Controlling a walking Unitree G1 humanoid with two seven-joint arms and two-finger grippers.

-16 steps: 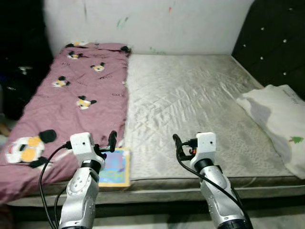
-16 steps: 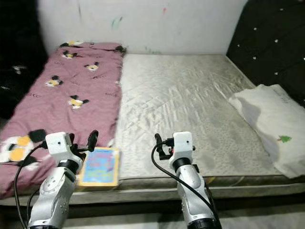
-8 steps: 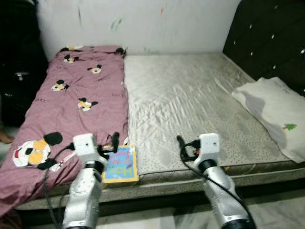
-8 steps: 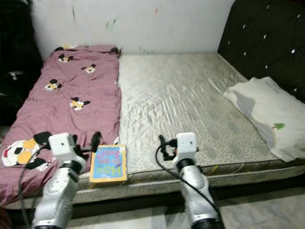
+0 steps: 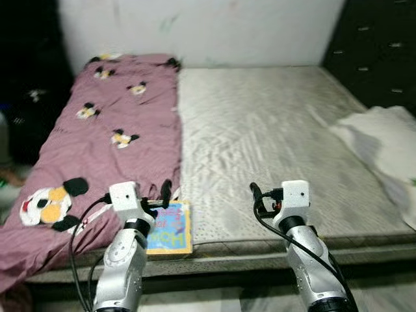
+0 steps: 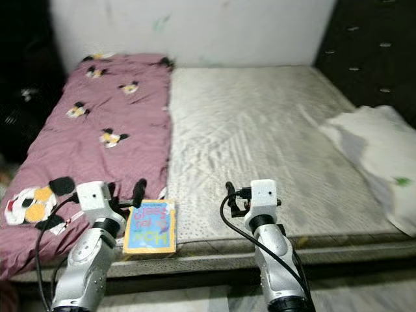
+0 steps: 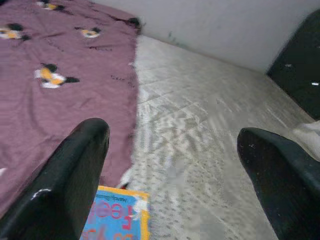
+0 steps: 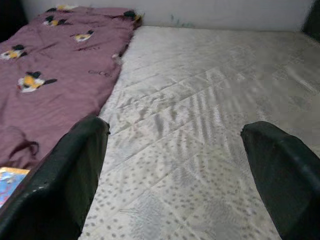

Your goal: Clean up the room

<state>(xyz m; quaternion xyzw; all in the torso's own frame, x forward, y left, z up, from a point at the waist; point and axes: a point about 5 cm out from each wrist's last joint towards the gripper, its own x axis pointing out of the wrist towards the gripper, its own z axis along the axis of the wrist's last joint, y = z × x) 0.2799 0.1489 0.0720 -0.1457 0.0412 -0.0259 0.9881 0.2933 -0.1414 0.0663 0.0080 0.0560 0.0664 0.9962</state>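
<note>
The tidying looked barely begun — a thin, glossy children's book (image 6: 151, 226) lay flat at the bed's (image 6: 273, 130) near edge, beside the soft maroon cartoon-print blanket (image 6: 97, 123). The left gripper (image 5: 158, 198) hovered just beside the book, the right gripper (image 5: 261, 201) over the quilted mattress — both spread apart, empty.

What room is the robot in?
Most likely a bedroom. A big bare mattress sits against a dark padded headboard, with a pink cartoon-print blanket spread on one side and a white pillow lying on the other.
</note>
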